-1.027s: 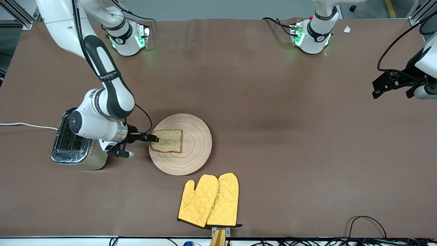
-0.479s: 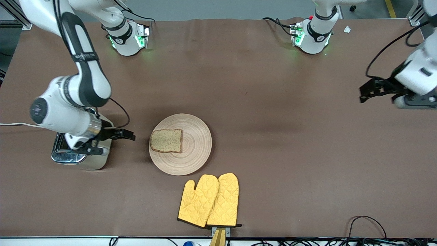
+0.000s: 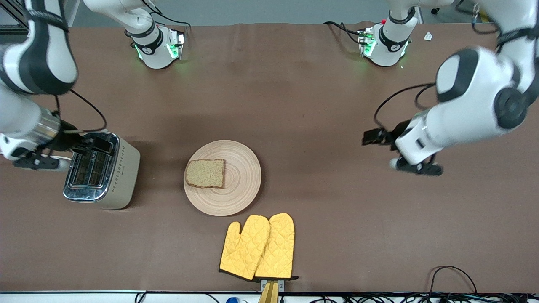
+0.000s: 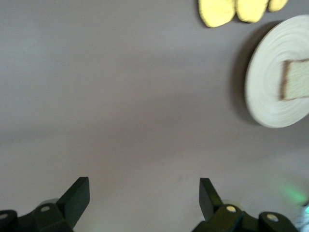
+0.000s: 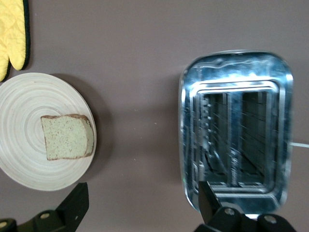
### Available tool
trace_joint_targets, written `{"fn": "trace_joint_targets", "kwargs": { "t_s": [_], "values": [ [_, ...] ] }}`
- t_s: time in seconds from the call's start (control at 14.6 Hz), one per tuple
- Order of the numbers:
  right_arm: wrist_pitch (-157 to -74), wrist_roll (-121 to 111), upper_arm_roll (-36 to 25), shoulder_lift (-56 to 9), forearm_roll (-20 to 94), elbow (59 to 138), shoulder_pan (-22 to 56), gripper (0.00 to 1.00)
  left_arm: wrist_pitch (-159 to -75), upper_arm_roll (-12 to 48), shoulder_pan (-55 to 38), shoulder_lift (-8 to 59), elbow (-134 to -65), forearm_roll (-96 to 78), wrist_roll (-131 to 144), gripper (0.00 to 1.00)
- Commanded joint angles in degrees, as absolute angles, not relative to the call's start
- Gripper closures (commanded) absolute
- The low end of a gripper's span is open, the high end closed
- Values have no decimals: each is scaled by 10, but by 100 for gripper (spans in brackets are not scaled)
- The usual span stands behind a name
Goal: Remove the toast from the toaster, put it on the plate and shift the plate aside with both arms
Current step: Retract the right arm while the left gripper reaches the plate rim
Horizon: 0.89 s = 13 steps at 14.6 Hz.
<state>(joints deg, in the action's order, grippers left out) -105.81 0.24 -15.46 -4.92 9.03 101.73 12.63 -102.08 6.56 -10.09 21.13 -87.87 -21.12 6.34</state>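
The toast lies flat on the round wooden plate, on the part toward the right arm's end. My right gripper is open and empty, up over the toaster, apart from the plate. My left gripper is open and empty over bare table, well toward the left arm's end from the plate. The right wrist view shows the toast on the plate beside the toaster. The left wrist view shows the plate and the toast far off.
A pair of yellow quilted oven mitts lies nearer the front camera than the plate. The toaster's white cord runs off the right arm's end of the table. Cables lie at the front edge.
My right gripper has let go of the toast, pulled back from the plate and risen over the toaster. My left arm has swung in from the table's end toward the plate.
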Motion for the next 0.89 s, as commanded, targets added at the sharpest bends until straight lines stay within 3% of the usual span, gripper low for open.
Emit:
{"fn": "trace_joint_targets", "kwargs": {
  "t_s": [0.0, 0.27, 0.48, 0.82],
  "values": [
    [-996, 2, -150, -27, 59, 977, 106, 0, -1093, 67, -131, 284, -863, -295, 107, 0],
    [-971, -10, -145, 6, -8, 955, 111, 0, -1249, 68, -186, 376, -864, -424, 133, 0],
    [-926, -29, -146, -1, -8, 883, 110, 0, -1371, 68, -238, 432, -862, -541, 127, 0],
    [-922, -23, -143, -3, -8, 881, 117, 0, -1444, 68, -301, 503, -817, -640, 115, 0]
  ]
}}
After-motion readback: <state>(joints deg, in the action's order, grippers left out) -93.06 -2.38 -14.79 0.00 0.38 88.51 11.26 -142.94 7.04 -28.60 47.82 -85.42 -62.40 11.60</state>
